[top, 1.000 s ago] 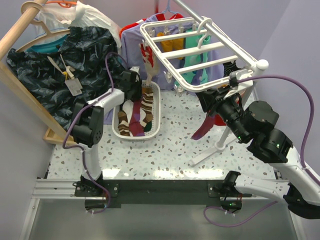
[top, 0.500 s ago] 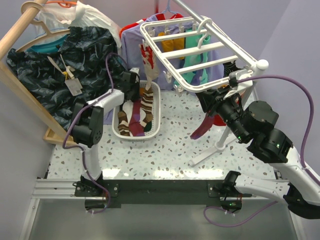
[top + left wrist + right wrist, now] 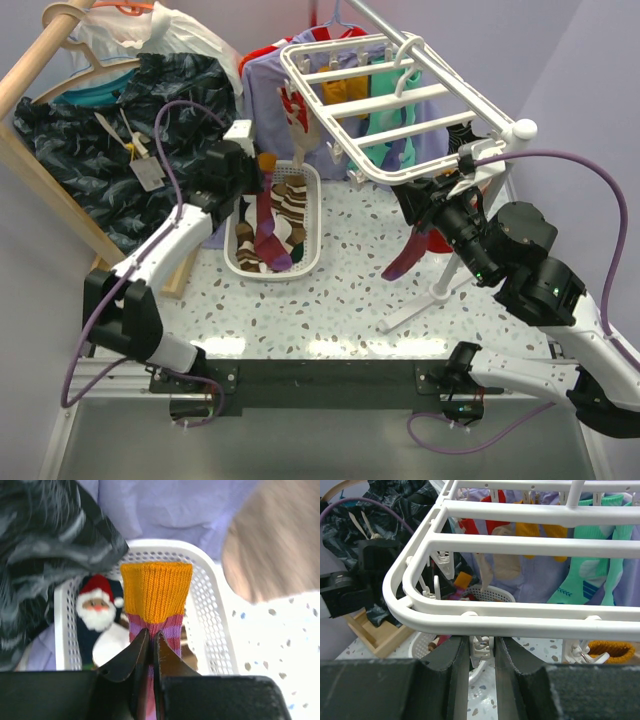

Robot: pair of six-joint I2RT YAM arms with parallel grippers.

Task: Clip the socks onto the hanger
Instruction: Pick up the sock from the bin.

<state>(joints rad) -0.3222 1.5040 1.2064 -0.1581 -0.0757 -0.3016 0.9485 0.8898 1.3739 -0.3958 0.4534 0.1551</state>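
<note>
The hanger (image 3: 530, 545) and basket (image 3: 210, 610) are white, the striped sock (image 3: 156, 595) is pink and purple under an orange cuff, the other sock (image 3: 405, 258) is maroon, and the table (image 3: 350, 300) is pale with speckles.

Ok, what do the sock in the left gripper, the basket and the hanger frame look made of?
The sock is knitted fabric, matte: ribbed stitches on its orange cuff and pink-purple stripes. The basket looks like white moulded plastic: rows of small holes, smooth rim. The hanger frame seems white plastic, with glossy rounded bars.
</note>
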